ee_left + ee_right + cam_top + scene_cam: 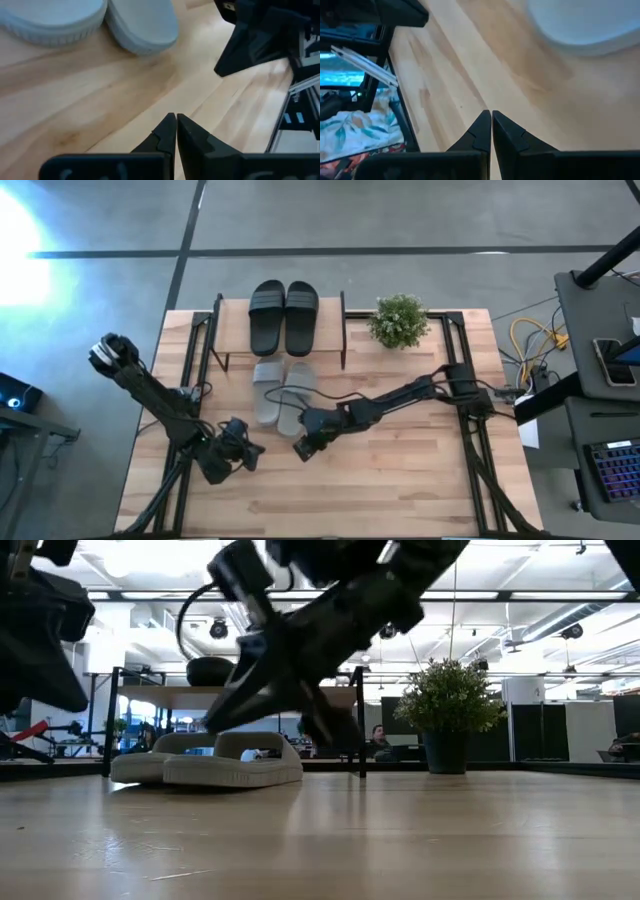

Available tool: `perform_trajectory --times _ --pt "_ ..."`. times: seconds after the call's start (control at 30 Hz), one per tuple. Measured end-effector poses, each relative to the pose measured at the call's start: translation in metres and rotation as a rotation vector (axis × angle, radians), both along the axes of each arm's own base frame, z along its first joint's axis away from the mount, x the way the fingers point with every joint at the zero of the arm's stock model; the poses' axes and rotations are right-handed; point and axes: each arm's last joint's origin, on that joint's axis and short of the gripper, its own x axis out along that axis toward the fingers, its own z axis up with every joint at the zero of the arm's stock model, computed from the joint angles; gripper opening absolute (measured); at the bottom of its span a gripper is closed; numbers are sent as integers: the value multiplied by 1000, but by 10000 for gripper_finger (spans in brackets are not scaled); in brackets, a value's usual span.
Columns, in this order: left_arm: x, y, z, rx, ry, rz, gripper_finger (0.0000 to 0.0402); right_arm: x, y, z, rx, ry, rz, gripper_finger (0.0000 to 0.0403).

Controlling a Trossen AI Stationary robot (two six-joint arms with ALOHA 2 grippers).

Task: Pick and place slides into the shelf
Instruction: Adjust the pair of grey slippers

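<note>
A light wooden desk [400,470] was seen standing on a grey concrete floor, with an open office space visible behind it in the low view. The shelf [225,332] was set at the far edge of the desk, left of centre, its light wooden top board carried on thin black side frames. The black pair of slides [284,317] was lying side by side on the top board. The light grey pair of slides [281,391] was resting on the desk just in front of the shelf, the two sandals touching along their length; in the low view this pair [210,760] was seen flat on the desk surface before the rack. A small potted plant [398,321] was placed just right of the shelf.

The right gripper [304,447] was held low over the desk, just beside the near end of the grey pair and not touching it. Its jaws were pressed fully together with nothing between them, as confirmed in the right wrist view [488,120].

The left gripper [250,452] was positioned near the desk's left-centre, close to the right gripper and near the grey pair. Its jaws were likewise closed tip to tip and empty, per the left wrist view [175,122].
</note>
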Motion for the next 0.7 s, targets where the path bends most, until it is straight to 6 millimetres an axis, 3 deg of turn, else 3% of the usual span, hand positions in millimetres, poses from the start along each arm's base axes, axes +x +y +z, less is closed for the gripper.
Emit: perform_trajectory --times 0.17,0.3,0.47,0.7 --pt "-1 -3 -5 -16 43 -24 0 15 5 -7 -12 -22 20 9" --pt "-2 -5 -7 -14 54 -35 0 23 4 -5 -122 -57 -36 9" --pt "-2 -5 -8 -13 61 -42 0 24 1 -6 -237 -62 -133 9" --pt "-3 -5 -9 0 74 -44 0 21 0 -12 -295 -29 -122 9"
